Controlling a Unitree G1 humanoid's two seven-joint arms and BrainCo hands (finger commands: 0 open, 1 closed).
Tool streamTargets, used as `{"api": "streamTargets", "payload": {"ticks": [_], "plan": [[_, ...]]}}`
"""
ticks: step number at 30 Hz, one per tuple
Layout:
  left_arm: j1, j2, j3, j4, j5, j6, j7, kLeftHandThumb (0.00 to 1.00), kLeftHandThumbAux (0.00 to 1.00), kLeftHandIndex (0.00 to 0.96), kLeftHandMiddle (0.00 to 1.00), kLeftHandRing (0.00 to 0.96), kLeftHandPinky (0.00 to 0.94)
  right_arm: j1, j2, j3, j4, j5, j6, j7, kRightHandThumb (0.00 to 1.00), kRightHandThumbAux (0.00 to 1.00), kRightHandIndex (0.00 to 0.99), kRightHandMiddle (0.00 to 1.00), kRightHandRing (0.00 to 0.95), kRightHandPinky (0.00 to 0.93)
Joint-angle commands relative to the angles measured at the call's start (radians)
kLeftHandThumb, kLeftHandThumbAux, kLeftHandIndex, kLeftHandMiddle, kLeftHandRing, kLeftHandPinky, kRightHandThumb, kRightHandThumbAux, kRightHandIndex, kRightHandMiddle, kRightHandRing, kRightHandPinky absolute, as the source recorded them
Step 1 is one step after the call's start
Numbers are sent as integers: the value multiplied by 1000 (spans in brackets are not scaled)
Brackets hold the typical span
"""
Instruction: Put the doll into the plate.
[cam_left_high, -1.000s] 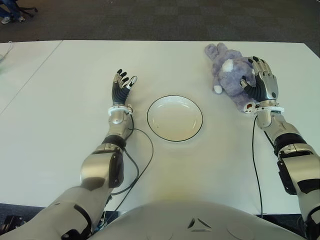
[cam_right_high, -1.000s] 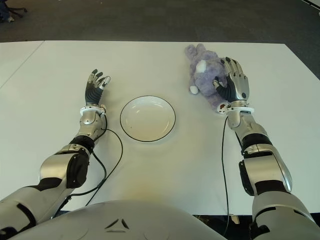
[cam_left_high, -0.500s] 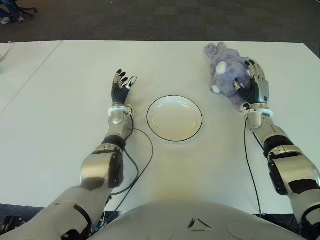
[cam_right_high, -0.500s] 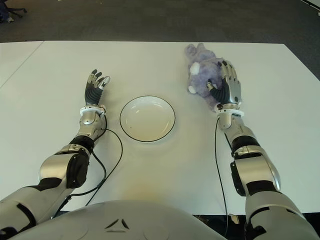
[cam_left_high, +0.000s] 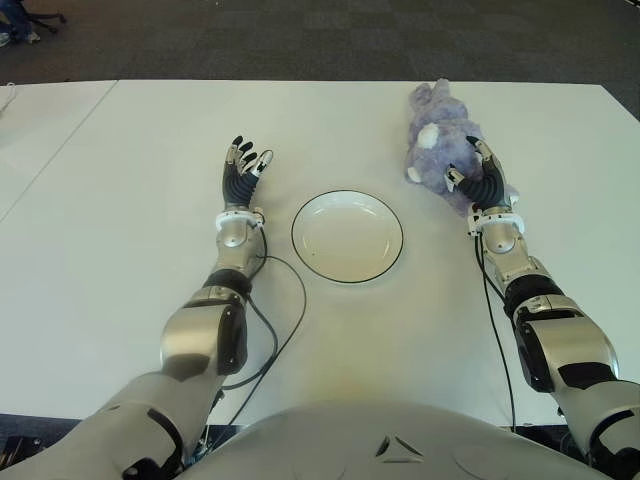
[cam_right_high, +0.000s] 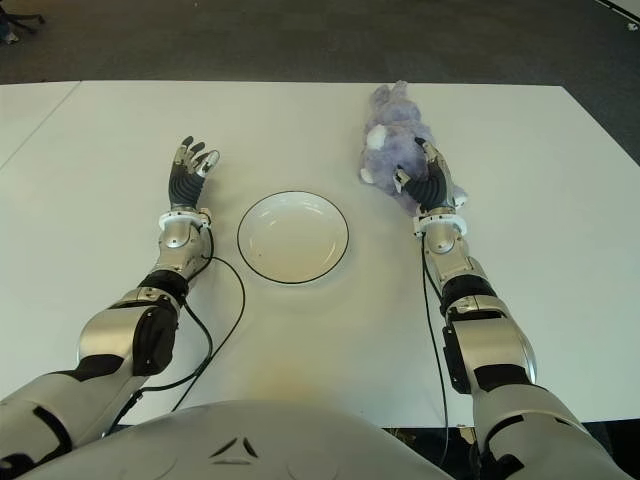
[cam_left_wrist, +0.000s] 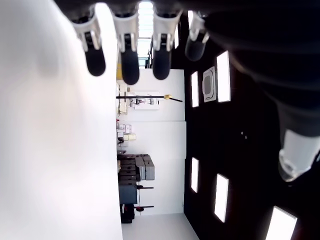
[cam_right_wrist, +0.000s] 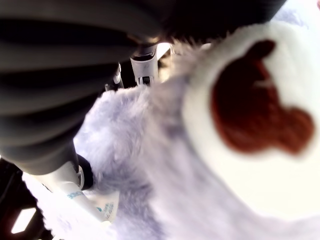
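Since earlier, right hand (cam_left_high: 480, 182) dragged the doll (cam_left_high: 440, 140) nearer the plate (cam_left_high: 347, 236), fingers starting to close around it; soft plush might slip. Left hand (cam_left_high: 243, 172) stayed open left of plate.

Head stereo pair looks down at one shared table (cam_left_high: 120, 300) — wrist cameras sit close.

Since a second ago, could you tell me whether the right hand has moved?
Yes. The right hand has shifted toward the plate, dragging the doll with it; its fingers are starting to close into the plush. The left hand shows left of the plate.
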Motion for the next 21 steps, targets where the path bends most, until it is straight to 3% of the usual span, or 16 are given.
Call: {"api": "streamTargets", "payload": {"ticks": [1,6,8,9,12,15,21], "plan": [[214,-56,5,143,-6,151,-3,0,543,50,155,160,151,144,171,56,-126,184,361,550,697,721,408,274,368,444],[215,-53,16,145,-17,156,-11,0,551,58,162,164,156,154,173,81,-170,196,424,571,699,723,412,293,393,469],[216,-54,18,144,-19,148,-11,0,555,64,166,169,163,137,186,90,-140,182,421,562,699,722,413,362,462,542],[217,-55,18,144,-19,145,-11,0,558,68,168,171,166,128,192,92,-122,177,419,559,702,719,416,481,568,638],[217,-57,19,142,-18,137,-8,0,557,77,174,177,171,104,203,90,-72,163,407,549,706,714,423,590,669,748],[216,-56,21,142,-19,136,-12,0,554,81,178,178,161,94,204,98,-73,140,449,524,708,710,430,700,753,831],[220,-55,17,142,-14,132,-14,0,545,82,175,176,156,95,213,87,-82,147,481,498,714,709,437,779,797,835]]}}
